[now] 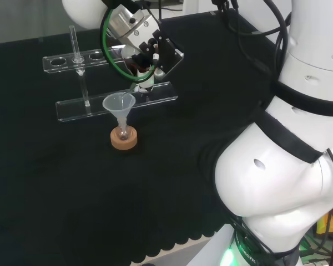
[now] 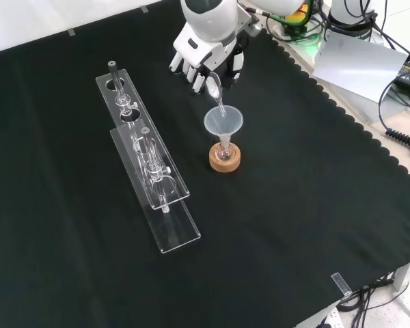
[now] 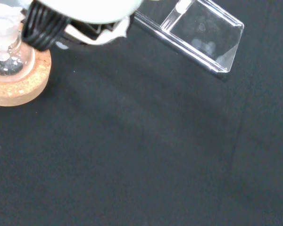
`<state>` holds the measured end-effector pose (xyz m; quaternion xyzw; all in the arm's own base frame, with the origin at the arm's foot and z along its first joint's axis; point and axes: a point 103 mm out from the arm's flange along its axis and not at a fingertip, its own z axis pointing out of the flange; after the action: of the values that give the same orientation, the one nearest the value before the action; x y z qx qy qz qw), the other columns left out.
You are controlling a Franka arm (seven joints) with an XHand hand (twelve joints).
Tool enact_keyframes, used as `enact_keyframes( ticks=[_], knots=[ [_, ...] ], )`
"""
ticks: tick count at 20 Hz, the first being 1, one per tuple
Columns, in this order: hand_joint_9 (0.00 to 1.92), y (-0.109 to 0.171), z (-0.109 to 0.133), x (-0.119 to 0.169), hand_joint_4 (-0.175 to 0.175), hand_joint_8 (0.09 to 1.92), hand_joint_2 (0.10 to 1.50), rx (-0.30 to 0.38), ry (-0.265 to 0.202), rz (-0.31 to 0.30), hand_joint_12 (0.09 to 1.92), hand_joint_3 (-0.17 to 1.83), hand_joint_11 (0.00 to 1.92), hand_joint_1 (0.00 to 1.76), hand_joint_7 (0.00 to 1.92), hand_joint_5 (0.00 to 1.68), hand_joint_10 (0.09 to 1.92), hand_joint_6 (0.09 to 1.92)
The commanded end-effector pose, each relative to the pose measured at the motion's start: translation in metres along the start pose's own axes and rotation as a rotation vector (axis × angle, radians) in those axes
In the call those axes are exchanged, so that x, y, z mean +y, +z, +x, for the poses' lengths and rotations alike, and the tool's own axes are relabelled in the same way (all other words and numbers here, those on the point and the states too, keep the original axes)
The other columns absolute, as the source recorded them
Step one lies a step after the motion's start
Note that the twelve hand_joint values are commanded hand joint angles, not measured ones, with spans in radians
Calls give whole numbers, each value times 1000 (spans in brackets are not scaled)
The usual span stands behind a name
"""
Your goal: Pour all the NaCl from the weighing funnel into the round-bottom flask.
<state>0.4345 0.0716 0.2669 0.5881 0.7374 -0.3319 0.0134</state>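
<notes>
Surface [image 2: 314, 205]: black cloth-covered bench, running across the full front view.

Rack: one long clear plastic rack [image 2: 150, 184], a holed upper plate raised above a base plate, stands in the left half of the front view. It carries some clear glass pieces; the count is not legible.

Hand [image 2: 208, 58]: black and white robot hand at the top centre of the front view. Its fingers [image 2: 184, 68] curl around the small clear weighing funnel [image 2: 215, 92], held tilted, spout down. The spout tip sits over, or just inside, the mouth of the clear conical funnel [image 2: 223, 121]; contact cannot be confirmed.

Flask: one small clear round-bottom flask [image 3: 4, 52] stands upright on one round cork ring stand [image 2: 225, 158], centre of the front view, with the conical funnel seated in its neck. In the wrist view a little white material appears in the bulb.

Handling, as judgement: the weighing funnel looks light, stiff, smooth and breakable. It is best held by its wider body, leaving the spout free. The flask and conical funnel look top-heavy on the ring, so a nudge could tip them.

Count: one weighing funnel, one conical funnel, one flask, one cork ring, one two-level rack.
</notes>
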Motion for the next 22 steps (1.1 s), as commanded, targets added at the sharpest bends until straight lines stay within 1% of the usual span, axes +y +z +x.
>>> enact_keyframes(
  ticks=[1, 7, 15, 19, 22],
  knots=[
    [1032, -2, 1, 2, 175, 716, 633, -28, 4, 11, 1269, 857, 533, 1087, 980, 1115, 541, 1042],
    [1030, -1, 0, 1, 175, 716, 633, -75, 12, 17, 1268, 857, 531, 1087, 978, 1116, 540, 1040],
    [1028, -6, -2, -1, 175, 716, 632, -119, 19, 14, 1269, 856, 528, 1088, 975, 1117, 539, 1038],
    [1026, -7, 1, -2, 175, 716, 632, -156, 24, 19, 1269, 856, 525, 1088, 972, 1118, 538, 1036],
    [1025, -7, 3, -2, 175, 716, 632, -161, 28, 26, 1269, 856, 523, 1088, 971, 1118, 538, 1035]
  ],
)
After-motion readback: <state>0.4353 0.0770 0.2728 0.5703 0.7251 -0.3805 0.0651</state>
